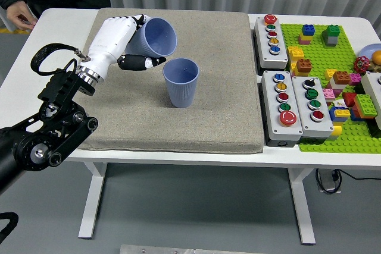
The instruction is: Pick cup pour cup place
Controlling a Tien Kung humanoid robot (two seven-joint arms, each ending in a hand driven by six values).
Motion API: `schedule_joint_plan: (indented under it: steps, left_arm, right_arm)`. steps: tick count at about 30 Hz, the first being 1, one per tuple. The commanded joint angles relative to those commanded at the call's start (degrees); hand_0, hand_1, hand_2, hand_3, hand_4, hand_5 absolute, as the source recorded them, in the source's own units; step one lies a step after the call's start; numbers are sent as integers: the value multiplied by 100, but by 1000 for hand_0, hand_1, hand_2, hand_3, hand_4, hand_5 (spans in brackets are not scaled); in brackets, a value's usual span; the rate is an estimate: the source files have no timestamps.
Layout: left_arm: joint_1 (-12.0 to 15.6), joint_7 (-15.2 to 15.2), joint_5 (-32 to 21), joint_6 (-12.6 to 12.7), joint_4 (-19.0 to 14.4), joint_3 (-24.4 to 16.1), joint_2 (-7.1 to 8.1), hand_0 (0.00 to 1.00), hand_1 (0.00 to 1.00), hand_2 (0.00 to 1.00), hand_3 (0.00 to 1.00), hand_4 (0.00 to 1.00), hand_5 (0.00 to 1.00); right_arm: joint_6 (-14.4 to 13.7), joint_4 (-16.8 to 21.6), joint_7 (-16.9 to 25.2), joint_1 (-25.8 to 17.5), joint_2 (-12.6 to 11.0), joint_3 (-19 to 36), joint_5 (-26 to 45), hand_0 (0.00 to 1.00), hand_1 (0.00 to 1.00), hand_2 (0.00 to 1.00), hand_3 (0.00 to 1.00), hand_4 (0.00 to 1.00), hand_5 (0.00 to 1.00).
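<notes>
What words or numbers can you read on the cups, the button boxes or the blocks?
None can be read.
Held cup in the left hand: plain blue, no print.
Standing cup: plain blue, no print.
Button boxes: any labels beside the coloured buttons are too small to read.
Building blocks on the green baseplate: no readable print.

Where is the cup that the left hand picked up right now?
In the head view, the held cup is in the left hand, lifted and tilted toward the standing cup, just up-left of its rim over the grey mat.
</notes>
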Motion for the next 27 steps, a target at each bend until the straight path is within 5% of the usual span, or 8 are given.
schedule_joint_plan:
  steps: [10, 27]
  left_arm:
    - [-194, 139, 740, 147, -8, 195, 231, 434, 437, 486, 492, 775, 195]
    - [-518, 236, 825, 244, -121, 653, 537, 428, 439, 480, 487, 758, 193]
  right_arm:
    - [-20, -3, -1, 31, -7, -26, 49, 669, 610, 558, 550, 2, 199]
    - [-29, -6, -3, 48, -13, -46, 59, 669, 610, 557, 550, 2, 198]
